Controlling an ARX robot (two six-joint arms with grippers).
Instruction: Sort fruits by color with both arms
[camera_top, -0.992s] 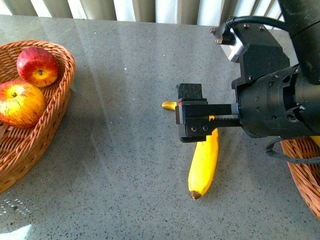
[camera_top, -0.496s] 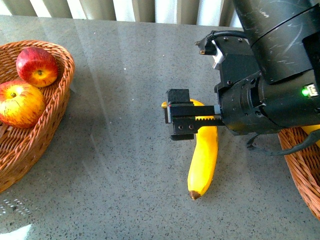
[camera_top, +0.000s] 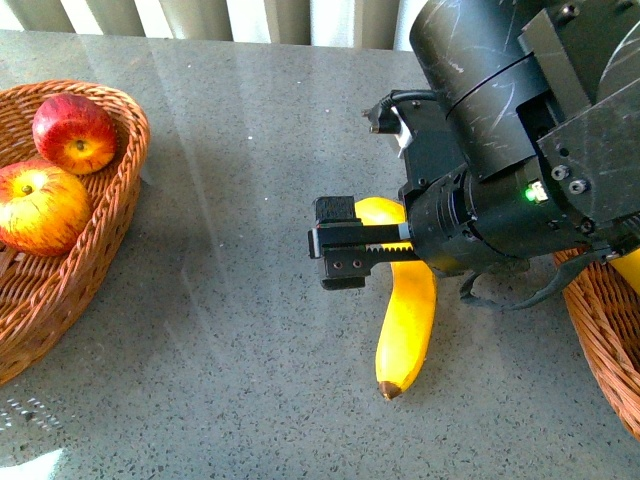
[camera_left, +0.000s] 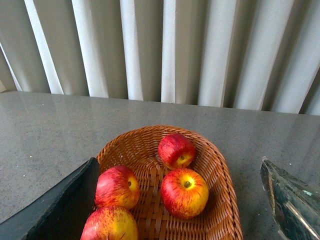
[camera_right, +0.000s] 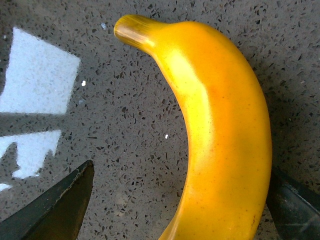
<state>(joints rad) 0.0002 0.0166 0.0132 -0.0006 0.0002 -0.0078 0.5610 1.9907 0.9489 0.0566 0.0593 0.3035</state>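
1. Front view: right gripper (camera_top: 340, 255) low over the grey table (camera_top: 230, 150), reaching for the banana. Banana (camera_top: 408, 320) directly beneath and behind the gripper, lying flat, brown tip nearest the camera, stem end hidden under the black arm. Two red apples (camera_top: 72, 132) (camera_top: 38, 207) well apart from the gripper, resting in the left-hand basket. Rim of a second basket (camera_top: 600, 340) beside the arm, on its outer side. Jaw spread hard to judge here.

2. Left wrist view: left gripper (camera_left: 180, 200) spread wide, holding nothing, one dark finger (camera_left: 60, 205) at each edge. Four apples between and below the fingers, inside the wicker basket (camera_left: 222, 175); closest one (camera_left: 117, 187) just beside a finger. Pale curtain behind.

3. Right wrist view: right gripper (camera_right: 175, 210) wide apart, fingers (camera_right: 62, 207) flanking the banana (camera_right: 220, 135). Fruit nearer one finger than the other; contact impossible to tell. Speckled table (camera_right: 125, 120) underneath.
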